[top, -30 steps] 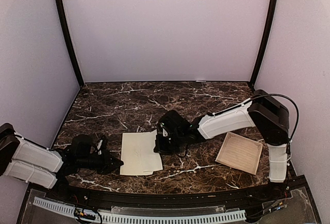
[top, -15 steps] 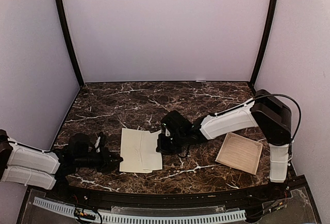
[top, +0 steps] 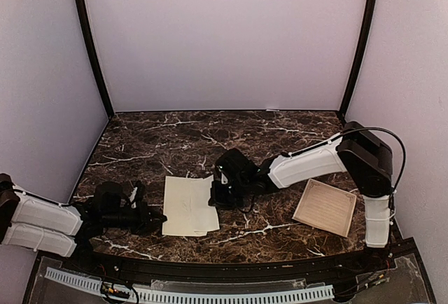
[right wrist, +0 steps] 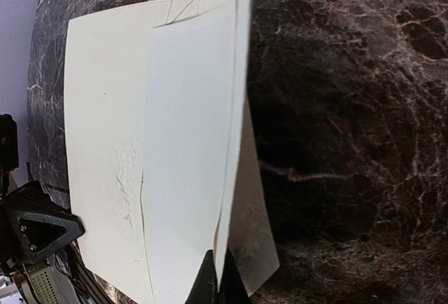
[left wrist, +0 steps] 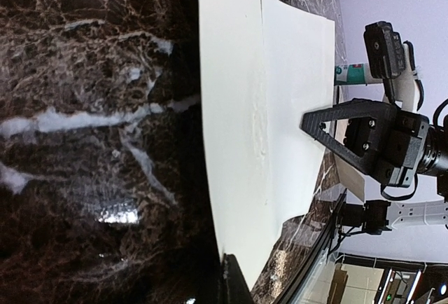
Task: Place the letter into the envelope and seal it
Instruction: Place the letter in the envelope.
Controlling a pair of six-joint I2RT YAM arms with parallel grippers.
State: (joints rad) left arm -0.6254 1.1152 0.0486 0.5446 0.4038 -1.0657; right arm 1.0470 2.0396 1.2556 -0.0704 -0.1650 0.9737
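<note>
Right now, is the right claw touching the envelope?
Touching. The right wrist view shows the right gripper pinching a raised edge of the envelope.

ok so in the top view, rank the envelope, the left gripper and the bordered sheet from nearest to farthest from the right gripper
1. the envelope: right at the right gripper, on its left side, with the near edge pinched in the jaws.
2. the left gripper: across the envelope, at its far left edge.
3. the bordered sheet: well off to the right, lying apart.
</note>
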